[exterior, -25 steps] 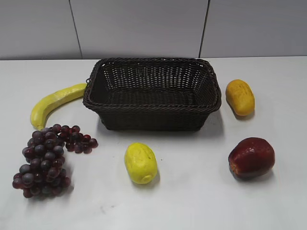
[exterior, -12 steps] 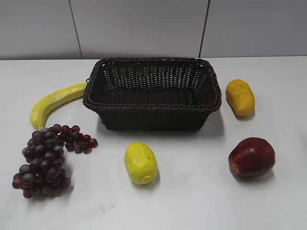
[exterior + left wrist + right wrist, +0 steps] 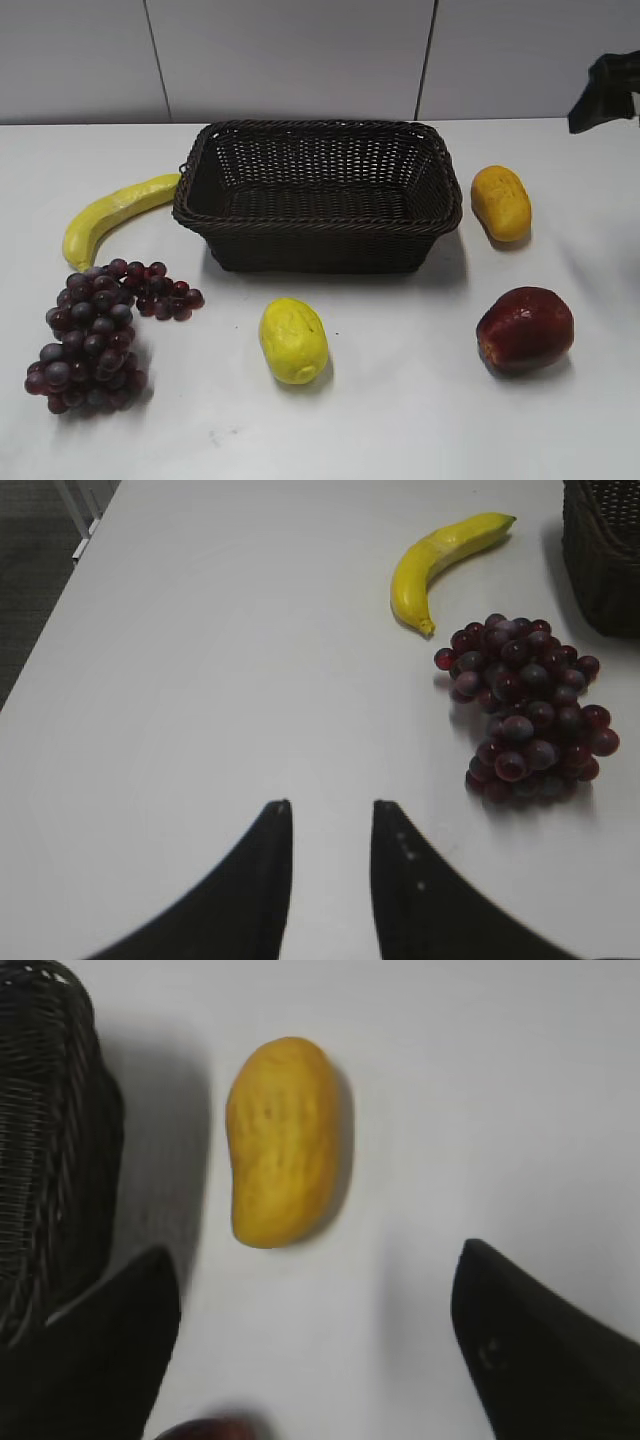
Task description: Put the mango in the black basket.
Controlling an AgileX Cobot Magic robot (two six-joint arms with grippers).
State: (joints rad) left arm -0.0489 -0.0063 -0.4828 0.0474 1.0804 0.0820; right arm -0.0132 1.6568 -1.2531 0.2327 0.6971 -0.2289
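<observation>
Your right gripper (image 3: 315, 1345) has its jaws wide apart; the mango (image 3: 285, 1142) lies ahead between them, long axis pointing straight ahead, beside the black basket (image 3: 45, 1140).

Golden-orange mango (image 3: 501, 202), dark woven black basket (image 3: 318, 236), purple grapes (image 3: 95, 335).

A white table (image 3: 400, 420) carries several loose fruits. At the far left lies a yellow banana (image 3: 112, 214), curved, its far end pointing right. Just near of it sits a bunch of dark red grapes (image 3: 95, 335), spreading toward the near left corner; a small cluster trails off to the right. Near the middle rests a pale yellow bumpy fruit (image 3: 292, 339). At the near right sits a dark red apple (image 3: 524, 329), well apart from the yellow fruit
</observation>
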